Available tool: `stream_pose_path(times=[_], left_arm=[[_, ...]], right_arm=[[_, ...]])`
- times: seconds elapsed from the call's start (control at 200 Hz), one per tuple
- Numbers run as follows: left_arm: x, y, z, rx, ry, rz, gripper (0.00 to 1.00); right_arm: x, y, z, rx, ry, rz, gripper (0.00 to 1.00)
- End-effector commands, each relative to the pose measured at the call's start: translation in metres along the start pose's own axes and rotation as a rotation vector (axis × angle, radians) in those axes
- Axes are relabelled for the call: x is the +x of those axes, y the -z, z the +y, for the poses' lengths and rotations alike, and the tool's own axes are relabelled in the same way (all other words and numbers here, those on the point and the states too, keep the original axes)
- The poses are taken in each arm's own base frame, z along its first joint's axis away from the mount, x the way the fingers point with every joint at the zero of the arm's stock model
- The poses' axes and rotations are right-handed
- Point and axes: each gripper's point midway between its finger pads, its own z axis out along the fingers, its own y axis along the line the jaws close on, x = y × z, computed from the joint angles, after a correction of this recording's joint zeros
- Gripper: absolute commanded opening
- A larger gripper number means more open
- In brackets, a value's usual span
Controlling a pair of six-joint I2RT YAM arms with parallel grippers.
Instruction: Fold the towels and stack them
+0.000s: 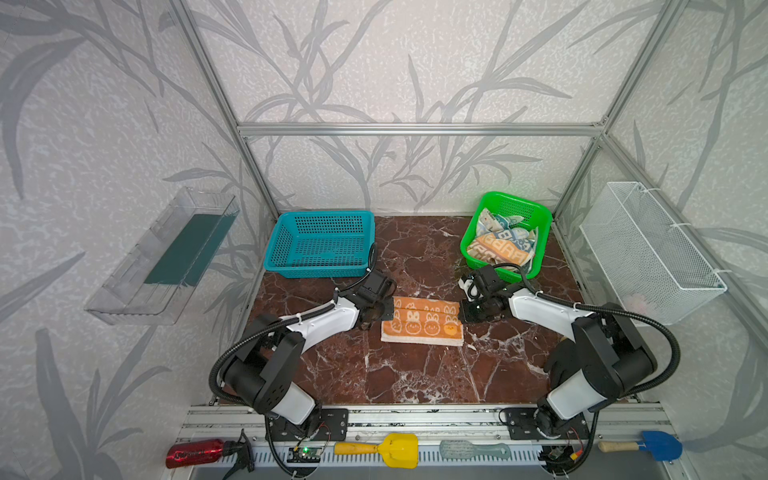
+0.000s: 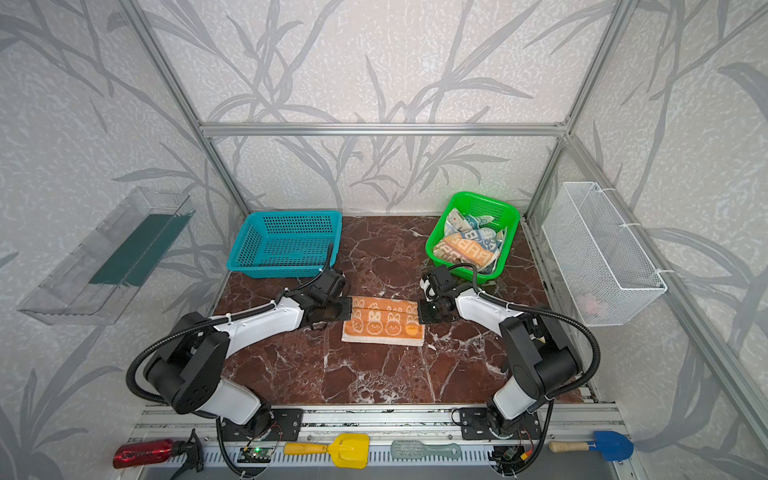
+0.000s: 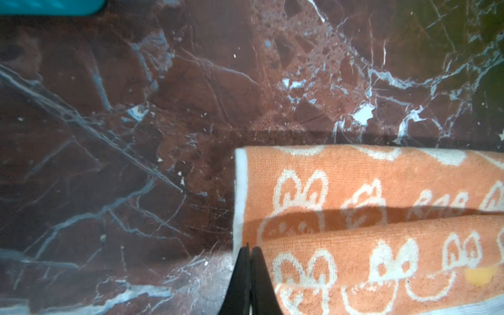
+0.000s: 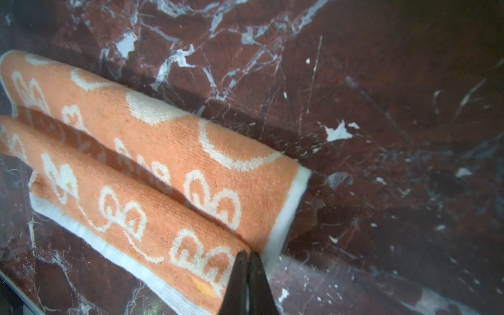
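Observation:
An orange towel (image 1: 422, 328) (image 2: 382, 328) with white bunnies lies folded at mid-table, its white border toward the front. A raised ridge runs across it and casts a shadow on the back part (image 3: 381, 177) (image 4: 163, 152). My left gripper (image 1: 387, 309) (image 2: 348, 309) (image 3: 248, 249) is shut at the towel's left edge, where the ridge ends. At the right edge my right gripper (image 1: 463, 311) (image 2: 422, 311) (image 4: 246, 255) is shut in the same way. A striped towel (image 1: 498, 247) (image 2: 467, 249) with letters sits crumpled in the green basket (image 1: 515, 199).
A teal basket (image 1: 320, 245) stands at the back left with nothing in it. A white wire basket (image 1: 648, 249) hangs on the right wall and a clear tray (image 1: 162, 257) on the left wall. A red bottle (image 1: 195, 455), a yellow scoop (image 1: 395, 449) and a blue shovel (image 1: 660, 446) lie along the front rail.

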Motion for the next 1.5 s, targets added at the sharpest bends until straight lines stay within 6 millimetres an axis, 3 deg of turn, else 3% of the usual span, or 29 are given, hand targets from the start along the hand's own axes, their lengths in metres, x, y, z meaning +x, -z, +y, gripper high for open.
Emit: stream_pose_path(times=[0.0, 0.16, 0.4, 0.64, 0.865, 0.98, 1.205, 1.494], left_arm=[[0.003, -0.012, 0.010, -0.049, 0.027, 0.001, 0.00], [-0.018, -0.024, 0.019, -0.144, -0.002, -0.012, 0.00], [-0.063, -0.037, 0.015, -0.151, 0.008, -0.042, 0.00], [-0.092, -0.011, 0.015, -0.179, -0.001, -0.075, 0.00], [-0.086, 0.012, 0.010, -0.119, 0.017, -0.095, 0.00], [-0.071, 0.009, 0.012, -0.101, 0.032, -0.069, 0.00], [-0.042, -0.008, 0.020, -0.101, 0.051, -0.014, 0.00], [-0.040, -0.013, 0.024, -0.117, 0.046, -0.014, 0.00]], right_arm=[[-0.005, -0.010, -0.004, 0.014, -0.024, -0.003, 0.00], [-0.020, -0.022, -0.009, 0.046, -0.032, 0.011, 0.00], [-0.069, -0.028, -0.014, 0.059, -0.030, -0.015, 0.00], [-0.099, -0.003, -0.004, 0.077, 0.013, -0.070, 0.00], [-0.082, 0.014, -0.002, 0.066, 0.020, -0.075, 0.00], [-0.069, 0.017, -0.005, 0.064, 0.011, -0.078, 0.00], [-0.046, 0.000, -0.006, 0.046, -0.003, -0.032, 0.00], [-0.036, -0.006, -0.009, 0.059, -0.007, -0.016, 0.00]])
